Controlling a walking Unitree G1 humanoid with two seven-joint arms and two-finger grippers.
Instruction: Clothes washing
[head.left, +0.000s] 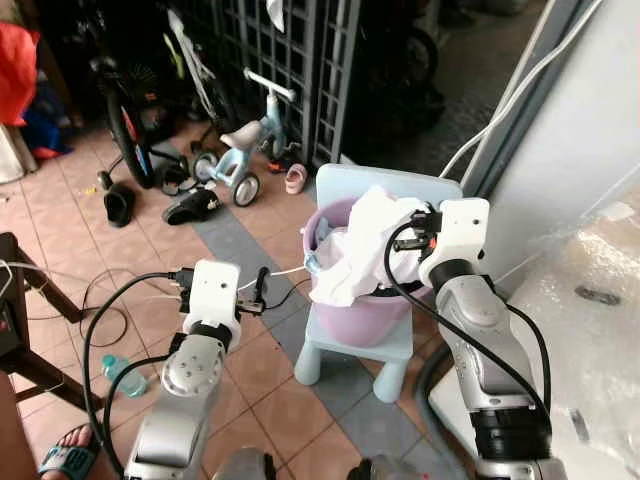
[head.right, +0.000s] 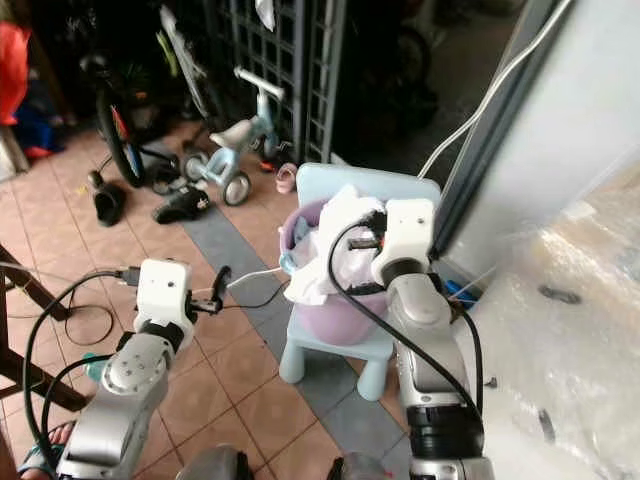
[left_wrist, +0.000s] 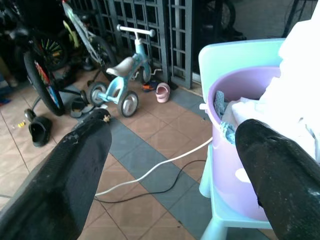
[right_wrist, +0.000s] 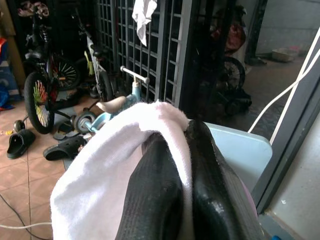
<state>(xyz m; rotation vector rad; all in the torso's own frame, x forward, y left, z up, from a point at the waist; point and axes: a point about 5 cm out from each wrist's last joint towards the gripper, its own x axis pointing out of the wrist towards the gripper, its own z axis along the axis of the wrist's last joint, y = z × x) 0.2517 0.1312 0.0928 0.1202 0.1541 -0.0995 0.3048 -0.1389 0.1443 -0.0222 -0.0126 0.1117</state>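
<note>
Left eye view shows a little blue tricycle (head.left: 238, 150) in the upper left of the frame, by the dark gate. Lower left, the left gripper (head.left: 262, 288) hangs over the tiled floor (head.left: 265, 395), its jaws spread wide and holding nothing. In the middle sits a purple bucket (head.left: 365, 315) full of clothes on a small blue chair (head.left: 362, 345). Just right of the middle, the right gripper (right_wrist: 172, 175) sits over the bucket with its jaws pinched tight on a white towel (head.left: 372, 228), which droops over the bucket's rim.
</note>
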